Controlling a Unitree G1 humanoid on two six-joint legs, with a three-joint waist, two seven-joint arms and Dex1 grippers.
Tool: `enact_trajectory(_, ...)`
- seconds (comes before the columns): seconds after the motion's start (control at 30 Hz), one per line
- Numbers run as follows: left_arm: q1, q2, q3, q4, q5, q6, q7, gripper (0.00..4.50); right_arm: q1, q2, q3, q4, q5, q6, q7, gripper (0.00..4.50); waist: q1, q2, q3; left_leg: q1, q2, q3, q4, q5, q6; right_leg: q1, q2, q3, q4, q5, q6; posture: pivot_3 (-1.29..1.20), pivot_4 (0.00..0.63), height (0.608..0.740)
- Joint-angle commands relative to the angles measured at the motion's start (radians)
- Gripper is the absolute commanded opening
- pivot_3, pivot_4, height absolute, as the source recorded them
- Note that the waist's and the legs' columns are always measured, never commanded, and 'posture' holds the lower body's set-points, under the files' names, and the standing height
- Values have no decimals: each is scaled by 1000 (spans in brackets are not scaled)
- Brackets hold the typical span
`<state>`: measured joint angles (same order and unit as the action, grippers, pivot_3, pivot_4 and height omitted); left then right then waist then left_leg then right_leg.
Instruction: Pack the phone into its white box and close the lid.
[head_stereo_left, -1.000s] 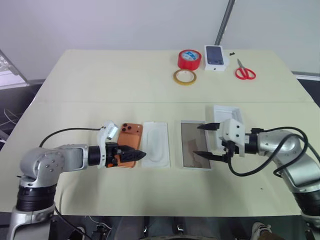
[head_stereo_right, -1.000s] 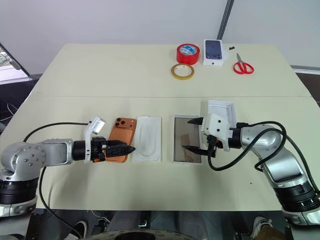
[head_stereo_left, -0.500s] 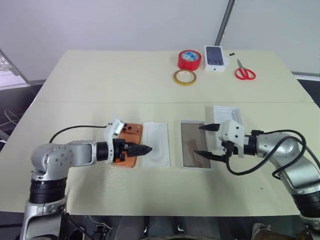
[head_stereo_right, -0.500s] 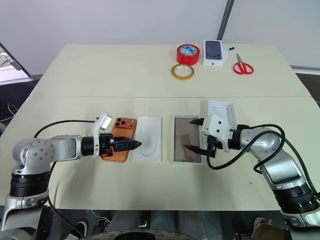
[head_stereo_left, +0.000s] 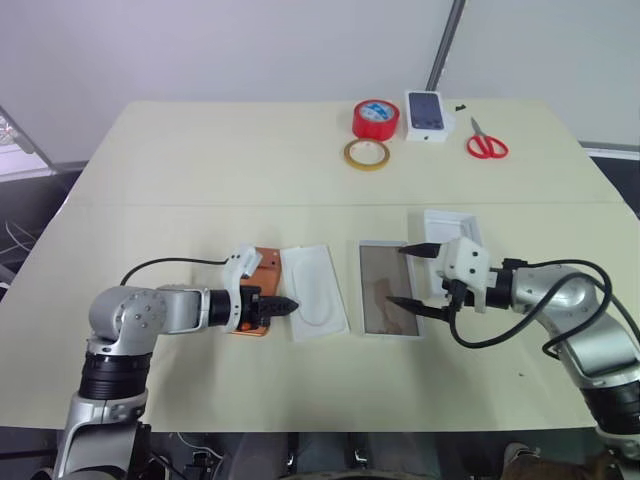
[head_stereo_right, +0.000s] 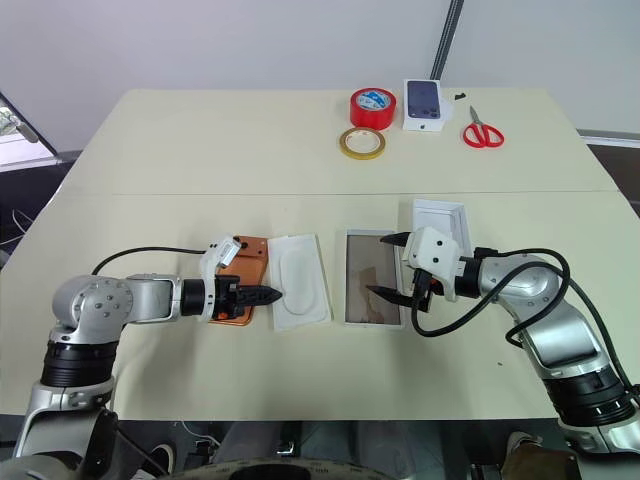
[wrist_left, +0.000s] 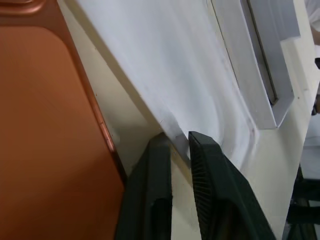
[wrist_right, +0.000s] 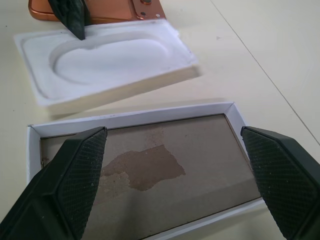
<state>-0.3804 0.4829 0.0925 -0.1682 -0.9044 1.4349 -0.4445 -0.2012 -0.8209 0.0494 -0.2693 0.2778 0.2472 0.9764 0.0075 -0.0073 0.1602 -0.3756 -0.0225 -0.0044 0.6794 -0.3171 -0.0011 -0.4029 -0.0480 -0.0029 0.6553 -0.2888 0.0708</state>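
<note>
The orange phone (head_stereo_left: 264, 262) lies back up on the table, left of a flat white insert (head_stereo_left: 318, 290) with an oval recess. My left gripper (head_stereo_left: 288, 303) reaches across the phone's near end and is shut on the insert's left edge; the left wrist view shows that edge pinched between the fingers (wrist_left: 207, 175). The insert sits slightly askew. The white box (head_stereo_left: 378, 280), a shallow tray with a brownish floor, lies right of the insert. My right gripper (head_stereo_left: 398, 275) hovers open over the tray's right side. The lid (head_stereo_left: 446, 222) lies behind it, partly hidden.
At the table's far side are a red tape roll (head_stereo_left: 376, 118), a yellowish tape ring (head_stereo_left: 367, 154), a small white box with a dark phone picture (head_stereo_left: 426, 112) and red scissors (head_stereo_left: 487, 145). A seam crosses the tabletop.
My left gripper has sunk a little and closed from wide open onto the insert's edge, and the insert has swung slightly askew. The right gripper has stayed where it was.
</note>
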Motion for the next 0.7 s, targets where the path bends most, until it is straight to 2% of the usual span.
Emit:
enact_trajectory(0.03, 8, 19, 4, 8, 32, 7, 10, 580, -2, 6, -37, -15, 5, -19, -9, 4500, -1, 0, 0, 0, 0, 0, 0, 0, 0, 0, 0, 0, 0, 0, 0, 0, 150, 740)
enact_trajectory(0.13, 5, 9, 8, 18, 39, 7, 19, 580, -3, 8, -34, -11, 2, -24, -13, 4500, -1, 0, 0, 0, 0, 0, 0, 0, 0, 0, 0, 0, 0, 0, 0, 0, 150, 740)
enact_trajectory(0.2, 4, -1, 13, 24, 37, 14, 25, 31, -5, 12, -33, -12, -1, -26, -18, 4500, -1, 0, 0, 0, 0, 0, 0, 0, 0, 0, 0, 0, 0, 0, 0, 0, 150, 740)
enact_trajectory(0.37, -17, -55, 76, 65, 26, 70, 61, 13, -5, 17, -29, -12, -9, -31, -24, 4500, 3, 0, 0, 0, 0, 0, 0, 0, 0, 0, 0, 0, 0, 0, 0, 0, 150, 740)
enact_trajectory(0.5, -65, -115, 191, 103, -8, 151, 76, 13, 0, 20, -29, -20, -8, -33, -24, 4500, 3, 0, 0, 0, 0, 0, 0, 0, 0, 0, 0, 0, 0, 0, 0, 0, 150, 740)
enact_trajectory(0.7, -143, -139, 305, 175, -82, 180, 120, 13, 17, 15, -27, -103, 121, 65, 41, 4500, 3, -2, 1, -1, 0, 0, 0, 0, 0, -1, 0, 0, 0, 0, 0, 0, 150, 740)
